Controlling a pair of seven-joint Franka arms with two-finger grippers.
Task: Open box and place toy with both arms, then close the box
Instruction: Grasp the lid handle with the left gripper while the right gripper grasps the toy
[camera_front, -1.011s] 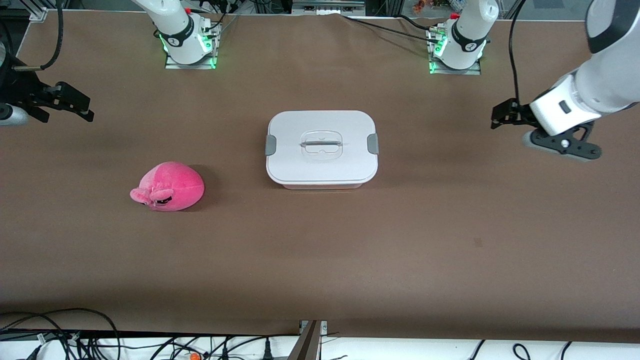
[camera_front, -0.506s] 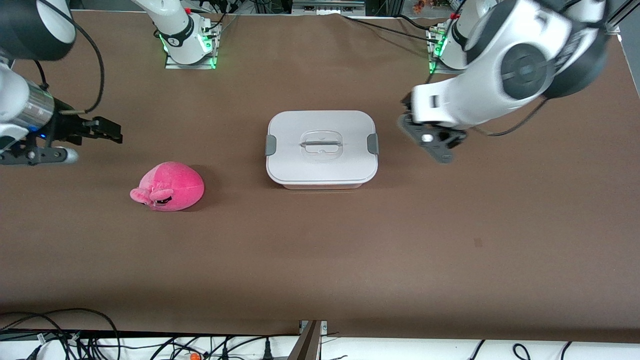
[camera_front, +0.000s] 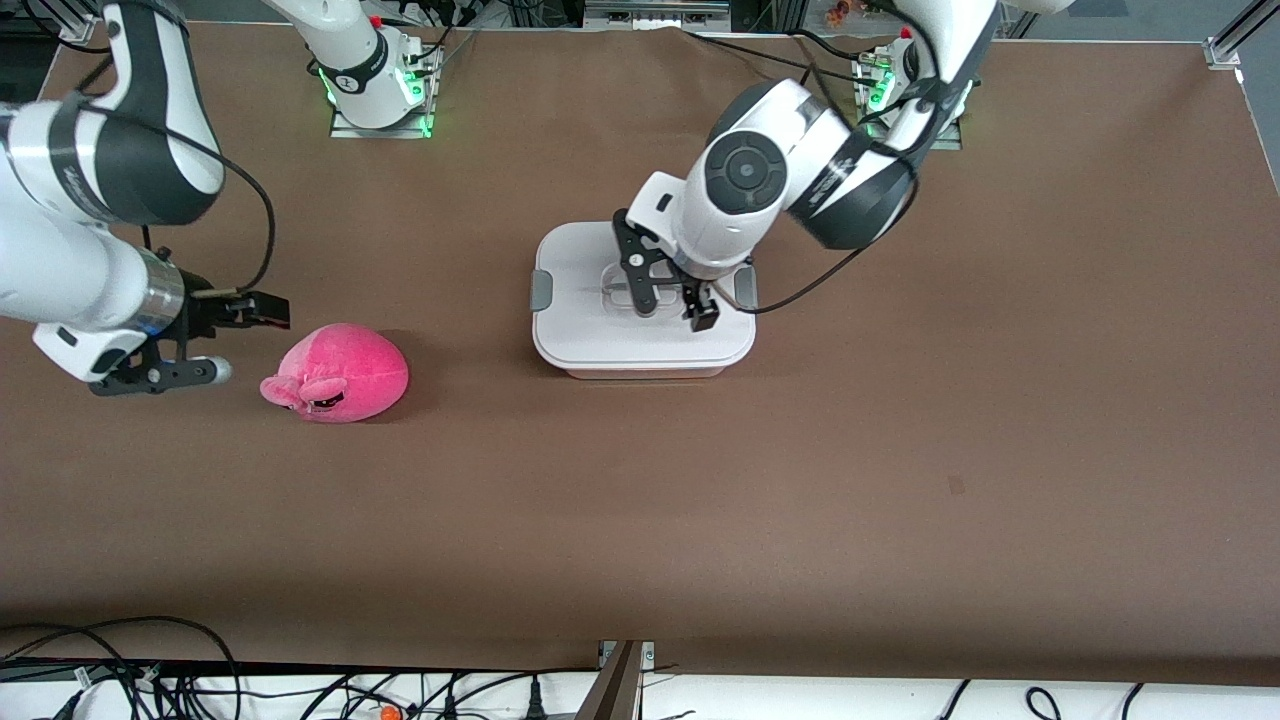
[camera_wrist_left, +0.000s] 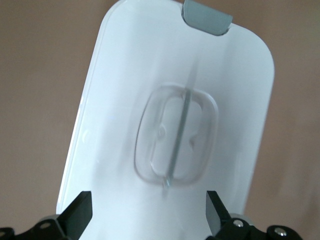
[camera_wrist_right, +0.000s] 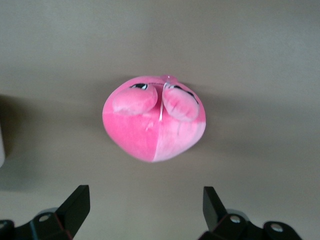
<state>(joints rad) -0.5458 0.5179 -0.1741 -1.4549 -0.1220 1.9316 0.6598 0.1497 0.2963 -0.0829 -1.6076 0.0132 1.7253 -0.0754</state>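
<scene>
Toy: the pink plush toy lies on the brown table, nearer to the front camera than the box and toward the right arm's end. Its paler ears and small dark face point away from the box. In the right wrist view the toy sits alone on the cloth, nothing touching it.

Right gripper: the right gripper hangs well above the table just beside the toy, at the toy's end away from the box. Its 2 fingers stand wide apart with nothing between them.

Box: the box stands mid-table with its white lid shut. A grey clip sits on the lid's short end toward the right arm. The clip at the other end is partly covered by the left arm.

Left gripper: the left gripper is over the middle of the lid, above the clear recessed handle. In the left wrist view its 2 fingers are spread wide, 1 on each side of the handle, and hold nothing. The tips do not touch the lid.
</scene>
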